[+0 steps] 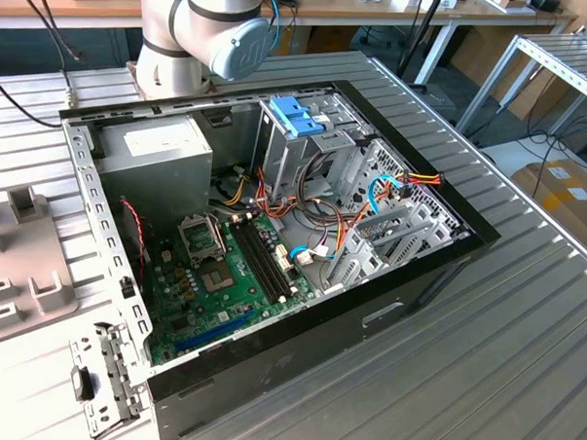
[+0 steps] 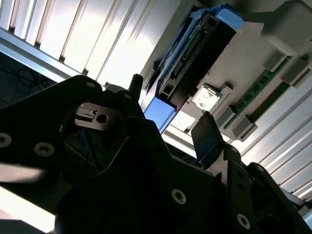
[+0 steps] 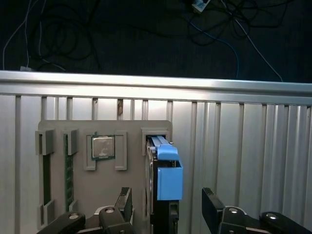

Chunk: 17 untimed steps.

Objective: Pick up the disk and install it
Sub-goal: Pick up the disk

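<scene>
The disk [image 3: 163, 168], black with blue side rails, stands on edge in a slot of a grey holder tray [image 3: 105, 130]. My gripper [image 3: 168, 201] is open. One finger [image 3: 124, 202] stands on each side of the disk, with a gap to it on both sides. In the second wrist view the disk [image 2: 195, 56] shows end-on with its connector and blue rails, beyond my gripper [image 2: 173, 114]. The open computer case [image 1: 274, 229] lies on the slatted table, its grey drive cage with blue clips [image 1: 298, 118] at the back.
The holder tray also carries a processor chip [image 3: 103, 147] and memory sticks [image 3: 69, 168]. The tray [image 1: 19, 266] sits at the exterior view's left edge. Inside the case are a power-supply box [image 1: 165, 156], motherboard [image 1: 223, 275] and loose cables [image 1: 372, 199]. The arm's base [image 1: 199, 31] stands behind the case.
</scene>
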{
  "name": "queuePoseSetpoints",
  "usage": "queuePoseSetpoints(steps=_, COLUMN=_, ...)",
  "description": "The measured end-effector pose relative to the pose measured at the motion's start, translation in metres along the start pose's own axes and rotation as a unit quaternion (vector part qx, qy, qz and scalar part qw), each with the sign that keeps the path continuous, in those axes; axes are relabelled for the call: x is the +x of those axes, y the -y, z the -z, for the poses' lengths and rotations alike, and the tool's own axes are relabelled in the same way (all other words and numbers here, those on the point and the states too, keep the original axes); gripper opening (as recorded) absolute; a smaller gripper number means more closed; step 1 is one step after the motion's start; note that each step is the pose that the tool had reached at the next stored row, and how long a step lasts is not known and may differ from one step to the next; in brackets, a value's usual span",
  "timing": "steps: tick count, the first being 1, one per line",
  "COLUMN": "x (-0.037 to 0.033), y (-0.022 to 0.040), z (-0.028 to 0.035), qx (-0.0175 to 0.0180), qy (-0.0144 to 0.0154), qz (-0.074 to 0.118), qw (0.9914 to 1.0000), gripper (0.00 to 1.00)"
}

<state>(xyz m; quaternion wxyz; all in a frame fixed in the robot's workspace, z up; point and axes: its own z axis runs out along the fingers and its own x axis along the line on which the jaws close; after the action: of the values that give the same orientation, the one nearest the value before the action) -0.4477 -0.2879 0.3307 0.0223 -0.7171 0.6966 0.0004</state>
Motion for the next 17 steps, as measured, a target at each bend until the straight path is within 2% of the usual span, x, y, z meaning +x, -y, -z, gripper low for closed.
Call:
queuePoseSetpoints(steps=12, x=0.0006, y=-0.0055, z=-0.0238, qx=0.0001, qy=0.0001, qz=0.0, qw=1.0, gripper=0.68)
queuePoseSetpoints(steps=15, x=0.0009, y=-0.006, z=-0.0328, qx=0.0001, qy=0.0001, qz=0.0, qw=1.0, gripper=0.68)
queuePoseSetpoints(steps=16, x=-0.0001, y=-0.0043, z=-0.038, qx=0.0001, qy=0.0, qz=0.0, qw=1.0, gripper=0.68)
queuePoseSetpoints(steps=17, x=-0.0015, y=-0.0037, z=-0.04, qx=0.0, qy=0.0, qz=0.0, qw=1.0, gripper=0.68)
